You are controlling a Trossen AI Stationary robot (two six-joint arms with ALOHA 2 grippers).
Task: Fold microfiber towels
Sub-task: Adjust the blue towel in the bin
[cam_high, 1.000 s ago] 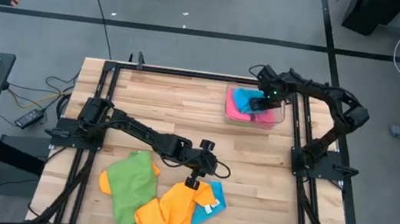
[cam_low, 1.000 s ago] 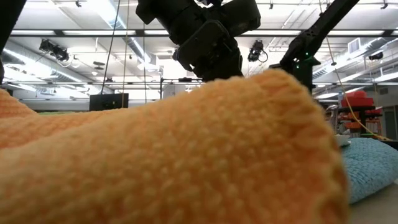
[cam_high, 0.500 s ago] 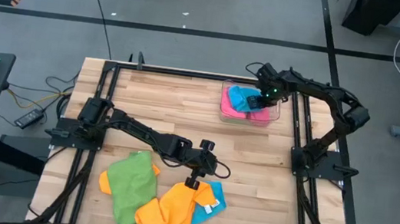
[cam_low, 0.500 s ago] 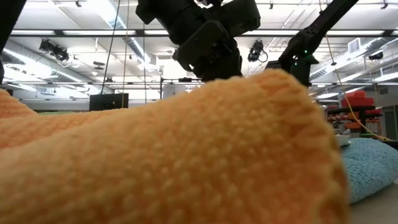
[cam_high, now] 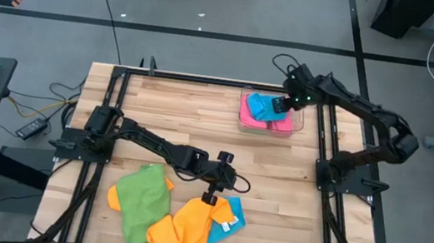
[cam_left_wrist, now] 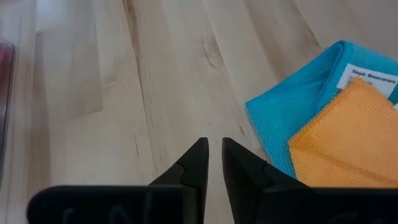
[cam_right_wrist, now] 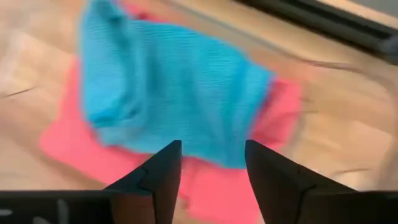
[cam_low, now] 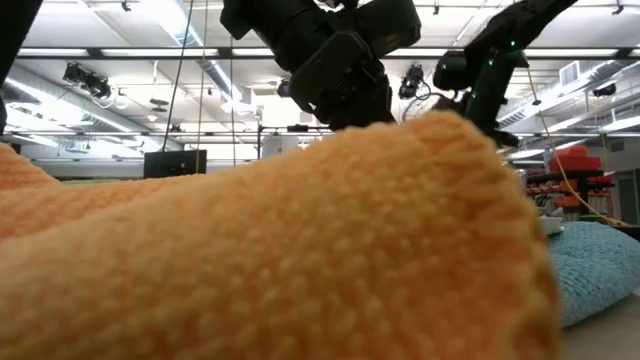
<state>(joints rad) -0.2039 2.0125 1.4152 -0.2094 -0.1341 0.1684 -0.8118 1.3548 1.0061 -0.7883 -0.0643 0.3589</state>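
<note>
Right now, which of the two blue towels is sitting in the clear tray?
The blue towel at the table's far right, lying on a pink towel in the clear tray. The other blue towel lies near the front, partly under an orange towel.

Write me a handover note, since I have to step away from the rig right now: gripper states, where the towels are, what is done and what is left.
Right gripper: open, empty, above the clear tray at the table's far side.
Left gripper: nearly shut, nothing between the fingers, at the orange towel.
Done: blue towel lies rumpled on a pink towel in the tray.
Left: green towel, orange towel and another blue towel lie heaped, unfolded, at the near edge.
</note>
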